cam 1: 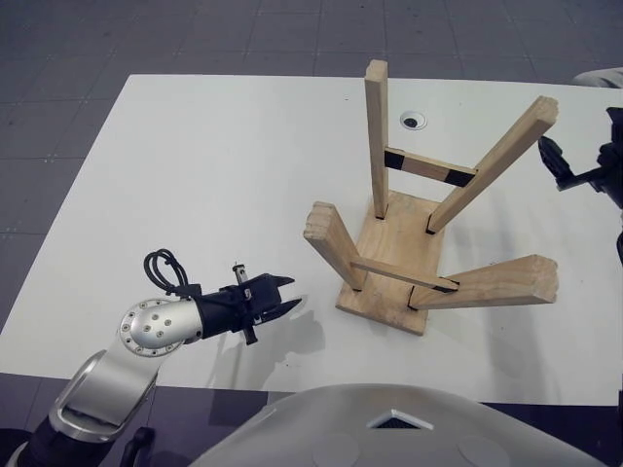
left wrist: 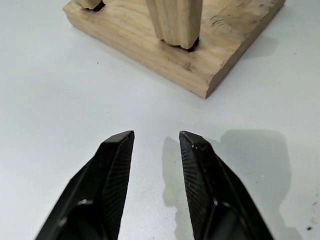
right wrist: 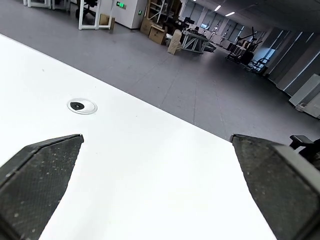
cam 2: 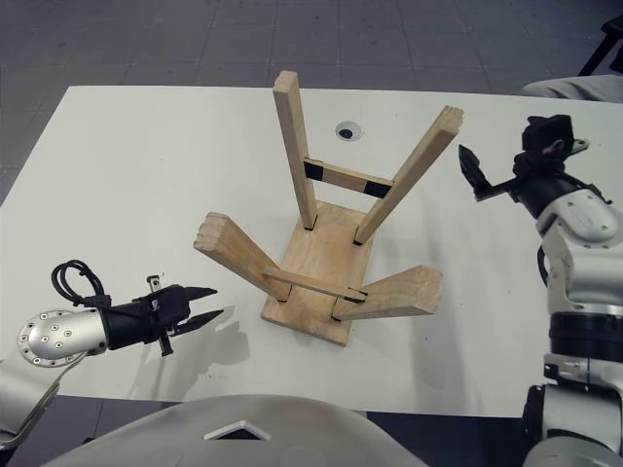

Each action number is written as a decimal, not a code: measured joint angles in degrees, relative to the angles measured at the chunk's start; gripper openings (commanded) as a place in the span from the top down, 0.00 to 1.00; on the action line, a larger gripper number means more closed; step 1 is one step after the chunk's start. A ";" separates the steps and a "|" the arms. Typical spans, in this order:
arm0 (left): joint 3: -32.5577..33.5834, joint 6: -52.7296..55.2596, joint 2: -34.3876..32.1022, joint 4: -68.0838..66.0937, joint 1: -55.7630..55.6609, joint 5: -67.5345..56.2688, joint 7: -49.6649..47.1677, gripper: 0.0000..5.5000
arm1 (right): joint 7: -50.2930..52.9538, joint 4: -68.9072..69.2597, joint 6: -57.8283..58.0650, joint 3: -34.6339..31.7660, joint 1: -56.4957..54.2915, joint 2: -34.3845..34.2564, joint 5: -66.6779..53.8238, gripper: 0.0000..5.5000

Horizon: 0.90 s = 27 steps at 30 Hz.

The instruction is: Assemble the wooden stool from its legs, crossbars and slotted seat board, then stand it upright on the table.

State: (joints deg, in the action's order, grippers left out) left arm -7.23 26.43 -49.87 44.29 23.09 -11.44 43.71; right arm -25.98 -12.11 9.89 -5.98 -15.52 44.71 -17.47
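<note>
Sitting upside down right of the white table's [cam 1: 214, 175] centre, the wooden stool [cam 2: 321, 238] is resting on its slotted seat board [cam 1: 389, 248], legs [cam 1: 377, 136] splaying upward, crossbars [cam 1: 428, 170] fitted. The left gripper [cam 1: 290, 294] is hovering near-left of the board, jaws slightly parted, gripping nothing. The right gripper [right wrist: 157, 137] is hanging far right, jaws spread wide.

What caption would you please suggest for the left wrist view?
Open left gripper over the table, pointing at the seat board corner.
</note>
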 measured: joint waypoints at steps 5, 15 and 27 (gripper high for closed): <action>-3.16 6.40 5.09 3.75 -0.21 -4.23 -2.70 0.70 | -2.47 -7.28 -3.26 4.17 -6.27 -5.25 5.04 0.00; -9.45 15.24 13.30 4.16 -2.25 -7.83 -9.24 0.70 | -3.78 -20.60 -9.80 7.36 -17.15 -14.56 10.95 0.00; -10.06 20.12 17.82 3.23 -4.30 -13.85 -11.53 0.70 | -4.78 -31.38 -17.58 8.98 -19.43 -22.58 13.90 0.00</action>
State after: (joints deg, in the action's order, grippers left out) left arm -17.29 46.54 -32.05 47.52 18.79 -25.29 32.17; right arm -30.76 -43.49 -7.69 3.00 -34.96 22.12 -3.57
